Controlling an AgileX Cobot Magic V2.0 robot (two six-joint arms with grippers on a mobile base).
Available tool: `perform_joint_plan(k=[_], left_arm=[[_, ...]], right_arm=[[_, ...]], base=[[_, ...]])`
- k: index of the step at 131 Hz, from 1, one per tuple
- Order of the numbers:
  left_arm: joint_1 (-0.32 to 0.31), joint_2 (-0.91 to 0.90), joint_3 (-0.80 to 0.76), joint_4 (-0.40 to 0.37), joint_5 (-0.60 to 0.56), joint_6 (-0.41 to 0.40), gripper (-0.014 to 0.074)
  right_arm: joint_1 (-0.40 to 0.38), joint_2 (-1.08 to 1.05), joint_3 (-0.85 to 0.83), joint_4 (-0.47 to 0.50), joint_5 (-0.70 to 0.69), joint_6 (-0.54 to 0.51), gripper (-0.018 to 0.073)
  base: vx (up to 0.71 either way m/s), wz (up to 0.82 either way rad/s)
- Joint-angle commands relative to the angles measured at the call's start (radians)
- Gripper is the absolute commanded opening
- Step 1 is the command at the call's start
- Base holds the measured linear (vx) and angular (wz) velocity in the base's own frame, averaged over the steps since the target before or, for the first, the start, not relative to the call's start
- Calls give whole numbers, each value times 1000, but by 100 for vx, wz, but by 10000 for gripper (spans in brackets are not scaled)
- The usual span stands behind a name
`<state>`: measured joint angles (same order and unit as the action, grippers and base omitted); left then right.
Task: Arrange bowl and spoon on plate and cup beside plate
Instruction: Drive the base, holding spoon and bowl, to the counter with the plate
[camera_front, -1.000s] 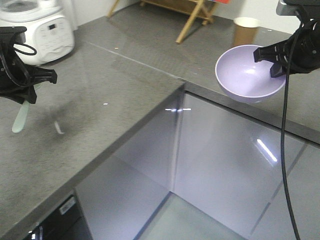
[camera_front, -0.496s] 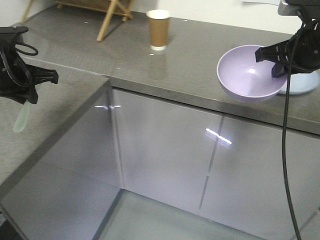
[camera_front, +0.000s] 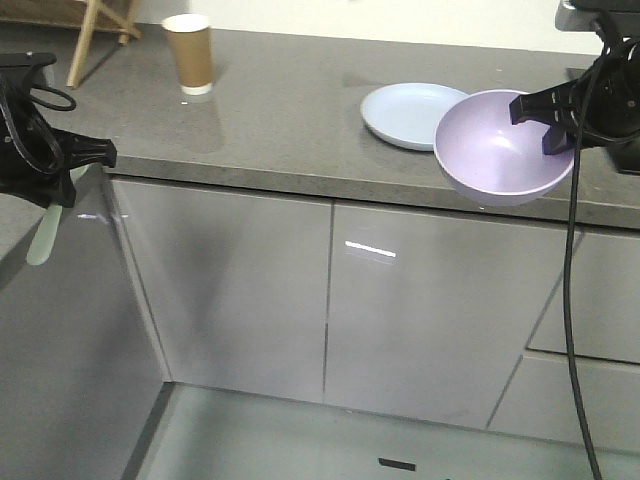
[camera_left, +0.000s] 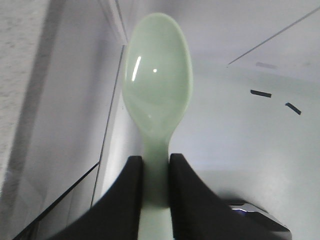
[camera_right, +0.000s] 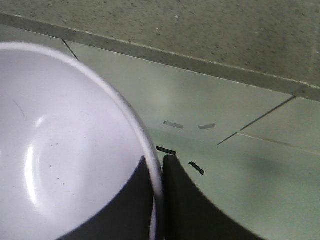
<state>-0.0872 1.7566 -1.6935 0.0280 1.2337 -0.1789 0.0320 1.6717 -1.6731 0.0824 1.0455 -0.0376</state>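
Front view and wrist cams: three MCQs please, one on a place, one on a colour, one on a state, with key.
1. Where does the cup stand?
A. on the counter, apart from the plate
B. on the plate
C. under the counter

2. What colour is the spoon?
A. brown
B. pale green
C. red

3. The right gripper is:
A. open and empty
B. shut on the bowl at its rim
C. shut on the cup

Answers: 1 A, the cup stands well off to the plate's side; 2 B, the left wrist view shows it pale green; 3 B, it clamps the rim from both sides.
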Motion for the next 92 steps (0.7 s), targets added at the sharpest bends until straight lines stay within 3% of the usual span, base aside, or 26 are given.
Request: perform_joint_plan(k=[1, 55, 92], left_arm=[[-7, -50, -26, -5, -24, 0, -6], [-7, -50, -26, -5, -24, 0, -6], [-7, -50, -26, -5, -24, 0, -6]], right_arm=[[-1, -48, -27, 2, -49, -8, -4], [-1, -48, -27, 2, -49, -8, -4], [-1, -48, -27, 2, -27, -8, -4]], base=[[-9, -34], [-7, -29], [-1, -7]])
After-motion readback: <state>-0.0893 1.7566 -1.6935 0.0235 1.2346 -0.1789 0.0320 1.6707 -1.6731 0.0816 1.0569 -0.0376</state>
